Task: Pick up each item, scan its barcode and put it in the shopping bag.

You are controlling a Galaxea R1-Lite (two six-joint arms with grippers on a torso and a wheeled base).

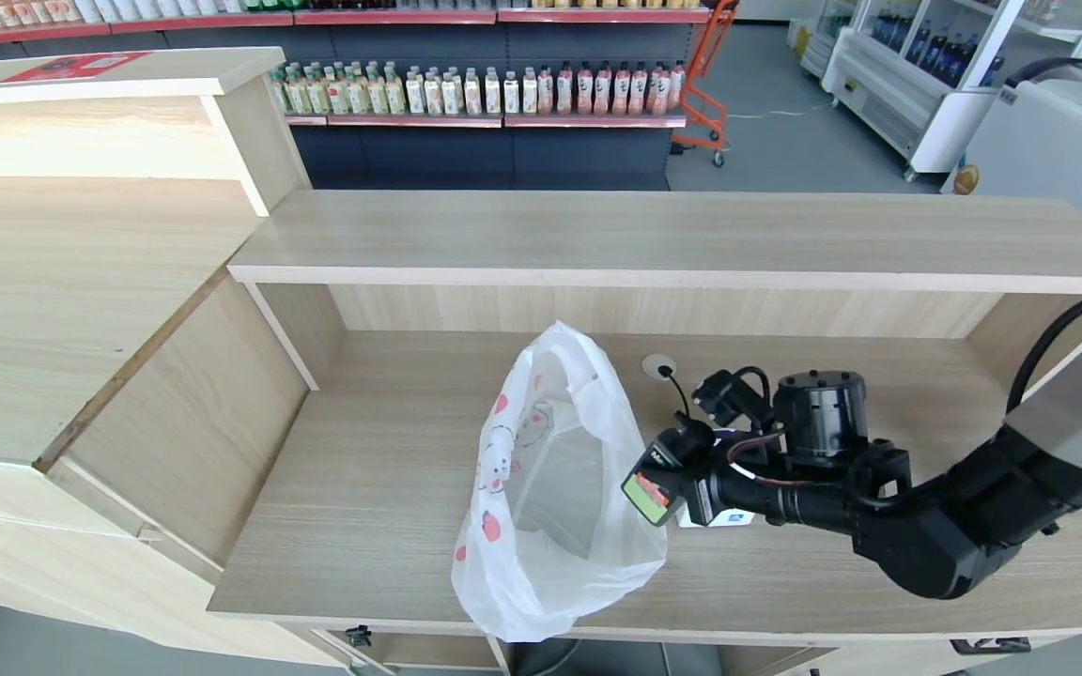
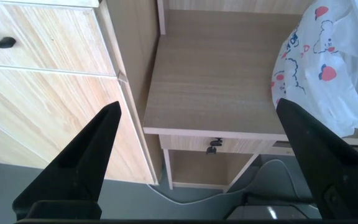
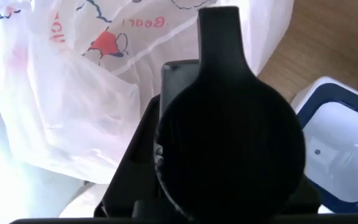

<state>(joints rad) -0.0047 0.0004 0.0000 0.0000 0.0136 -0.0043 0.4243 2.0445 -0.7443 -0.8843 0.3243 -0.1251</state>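
White plastic shopping bag (image 1: 550, 507) stood open on the wooden counter (image 1: 381, 488), with the right gripper (image 1: 677, 460) just beside its rim.
The right gripper was clamped on a dark item (image 1: 649, 495) with a green and red label, possibly a can; the wrist view gave just a black round shape. The item hung at the bag's mouth, near a white-and-blue device (image 1: 727, 517) on the counter. The left gripper (image 2: 197, 109) was spread wide, holding nothing, off the counter's front edge.
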